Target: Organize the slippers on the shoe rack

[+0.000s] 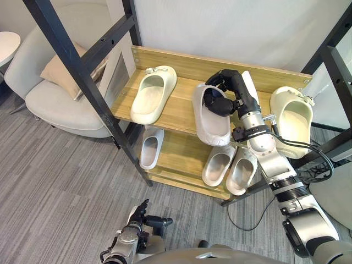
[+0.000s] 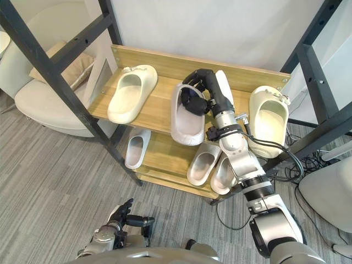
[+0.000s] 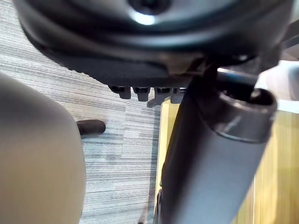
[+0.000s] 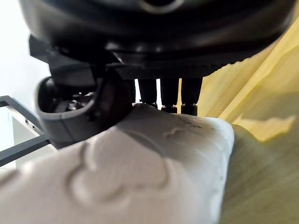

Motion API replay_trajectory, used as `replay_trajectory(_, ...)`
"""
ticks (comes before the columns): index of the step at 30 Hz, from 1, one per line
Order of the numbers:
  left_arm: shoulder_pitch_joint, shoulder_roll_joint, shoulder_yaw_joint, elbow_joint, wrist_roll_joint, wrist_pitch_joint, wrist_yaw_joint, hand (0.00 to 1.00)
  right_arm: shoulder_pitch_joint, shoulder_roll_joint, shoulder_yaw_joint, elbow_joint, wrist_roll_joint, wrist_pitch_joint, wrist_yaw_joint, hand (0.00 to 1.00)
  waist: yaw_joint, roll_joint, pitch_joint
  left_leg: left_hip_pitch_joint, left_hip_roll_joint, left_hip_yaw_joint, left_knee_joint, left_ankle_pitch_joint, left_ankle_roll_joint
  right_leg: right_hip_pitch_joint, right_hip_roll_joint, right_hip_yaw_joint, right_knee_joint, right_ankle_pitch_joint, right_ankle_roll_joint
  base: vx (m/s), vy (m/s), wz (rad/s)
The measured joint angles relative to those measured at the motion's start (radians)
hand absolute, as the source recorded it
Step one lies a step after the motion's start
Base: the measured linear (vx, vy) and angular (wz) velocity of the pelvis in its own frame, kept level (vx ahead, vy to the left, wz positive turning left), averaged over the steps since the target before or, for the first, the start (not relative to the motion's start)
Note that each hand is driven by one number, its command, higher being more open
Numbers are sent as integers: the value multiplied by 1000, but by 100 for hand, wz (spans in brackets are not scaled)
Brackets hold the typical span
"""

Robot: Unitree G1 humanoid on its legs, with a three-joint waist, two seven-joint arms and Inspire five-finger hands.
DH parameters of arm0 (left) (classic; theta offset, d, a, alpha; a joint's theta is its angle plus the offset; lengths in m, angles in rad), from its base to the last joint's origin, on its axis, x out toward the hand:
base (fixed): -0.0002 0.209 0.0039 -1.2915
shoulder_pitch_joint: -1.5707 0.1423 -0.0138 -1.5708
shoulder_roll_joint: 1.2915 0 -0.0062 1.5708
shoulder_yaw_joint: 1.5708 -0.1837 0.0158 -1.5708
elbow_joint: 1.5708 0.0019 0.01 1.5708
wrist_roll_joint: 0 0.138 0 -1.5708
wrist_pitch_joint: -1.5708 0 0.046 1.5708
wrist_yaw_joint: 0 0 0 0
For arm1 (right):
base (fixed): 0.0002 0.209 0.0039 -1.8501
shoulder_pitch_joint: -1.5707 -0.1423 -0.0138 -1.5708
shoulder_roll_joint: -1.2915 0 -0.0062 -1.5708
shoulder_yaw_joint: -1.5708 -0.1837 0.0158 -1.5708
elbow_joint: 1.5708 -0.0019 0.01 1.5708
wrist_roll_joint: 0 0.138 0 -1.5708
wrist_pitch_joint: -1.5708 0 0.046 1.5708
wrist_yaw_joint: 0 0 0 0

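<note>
The right hand is clamped round the strap of the pale grey moulded slipper, which lies mid-shelf on the wooden shoe rack's top shelf, long axis back-to-front, heel toward the front edge (the slack-fingered left hand hangs well apart, near the floor).

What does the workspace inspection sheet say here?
surface: two-shelf wooden shoe rack with black metal frame
job's things: cream foam slipper top shelf left; second cream slipper top right; pale grey foam slipper between, heel over the front edge; single light grey slipper and light grey pair on lower shelf
clutter: nothing seen
hands: right hand curled round the pale grey slipper's strap; left hand open, low over grey carpet
cables: black cables along the right arm and tangled on the floor right of the rack
surroundings: beige armchair with cushion, white wall
</note>
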Motion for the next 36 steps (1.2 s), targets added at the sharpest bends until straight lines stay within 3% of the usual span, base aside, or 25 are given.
replay_trajectory(5,0,-1,0,1,0,1,0,100,37,-6,-5,-96,0,1,4,0,-6,0,0,0,-1,1,0,0,0,-1,-2,2,-1,1,1,0,0,-1)
replay_trajectory(9,1,-1,0,2,1,1,-2,100,59,-7,-68,-298,0,-3,3,0,-14,1,0,7,3,9,0,0,0,2,-1,11,-1,3,0,0,0,-7)
replay_trajectory(16,5,-5,-1,22,2,2,-6,100,78,-10,-117,-574,0,-93,-10,0,-41,18,-9,27,11,23,-5,-5,0,15,1,30,-8,12,-3,-43,3,-11)
replay_trajectory(17,8,-13,-21,34,2,1,-13,100,88,-9,6,-713,115,-179,42,0,-43,38,-29,38,22,37,-5,-4,-2,18,12,46,-8,17,-11,-101,-28,-19)
replay_trajectory(19,7,-13,-26,41,3,1,-14,100,98,-8,85,-729,166,-197,102,0,-43,37,-37,39,25,38,-5,-3,-3,18,15,48,-8,17,-12,-48,-17,-9)
replay_trajectory(23,6,-8,-28,44,2,1,-14,100,118,7,116,-729,202,-198,135,0,-37,26,-45,39,26,37,-5,-2,-5,18,17,47,-7,18,-13,0,0,0)
replay_trajectory(26,-3,-8,-54,60,2,1,-13,100,135,24,302,-720,345,-193,177,0,-41,27,-47,38,27,37,-5,-2,-5,17,18,47,-7,17,-13,0,0,0)
replay_trajectory(29,-12,-7,-78,61,2,-3,-12,100,151,34,404,-638,423,-131,262,0,-19,23,-55,29,28,22,-5,2,-8,16,19,33,-7,16,-14,-12,-18,12)
replay_trajectory(36,-24,1,-87,67,4,-12,-11,100,233,34,484,-566,440,-112,318,0,-7,20,-45,1,29,-5,1,15,-10,-15,20,8,28,1,-22,-17,-15,12)
